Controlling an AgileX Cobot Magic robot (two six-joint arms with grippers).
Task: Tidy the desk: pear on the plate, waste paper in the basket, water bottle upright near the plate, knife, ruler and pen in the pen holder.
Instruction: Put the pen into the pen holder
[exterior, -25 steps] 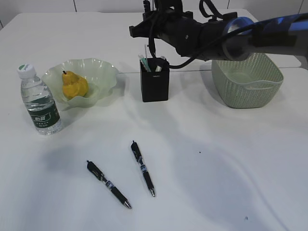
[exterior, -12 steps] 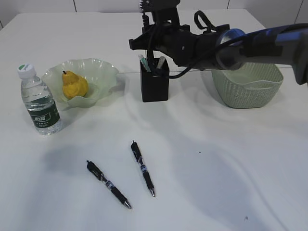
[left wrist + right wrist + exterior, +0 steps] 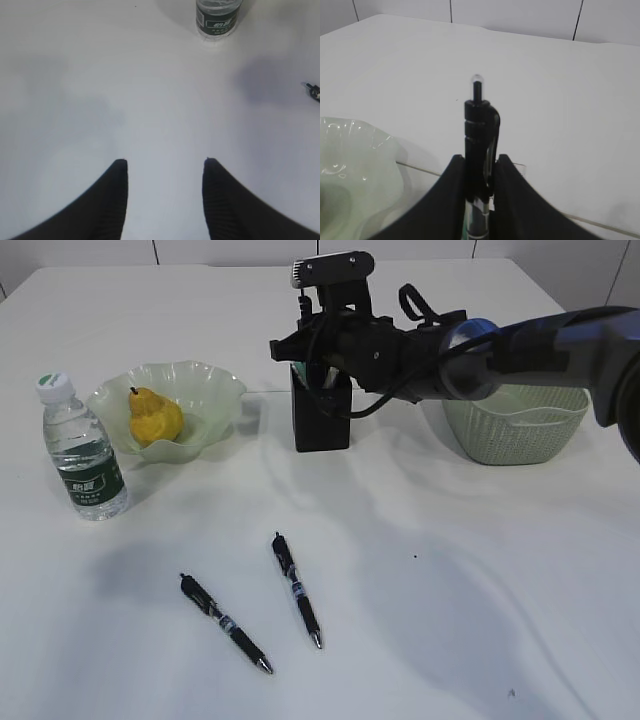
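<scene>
Water bottle (image 3: 82,452): it stands up on the left of the tabletop (image 3: 450,580), just beside the plate.
Plate (image 3: 205,390): the pear (image 3: 153,418) sits inside it, so that job looks done.
Left pincer (image 3: 165,172): it is about half open with nothing in it, over bare tabletop (only the wrist view shows it).
Two pens (image 3: 225,623): they lie flat near the front, not yet put away.
Step now: a pen is going into the pen holder (image 3: 321,422).
Right pincer (image 3: 480,172): it is closed on a black pen (image 3: 479,135) held upright, right over the holder.
Next move: lower it straight, let go, then fetch the two pens.
Basket (image 3: 515,425): the arm covers part of it, so I cannot see any waste paper inside.
Hard to see: the knife and ruler; things poke out of the holder, but I cannot tell what they are.
</scene>
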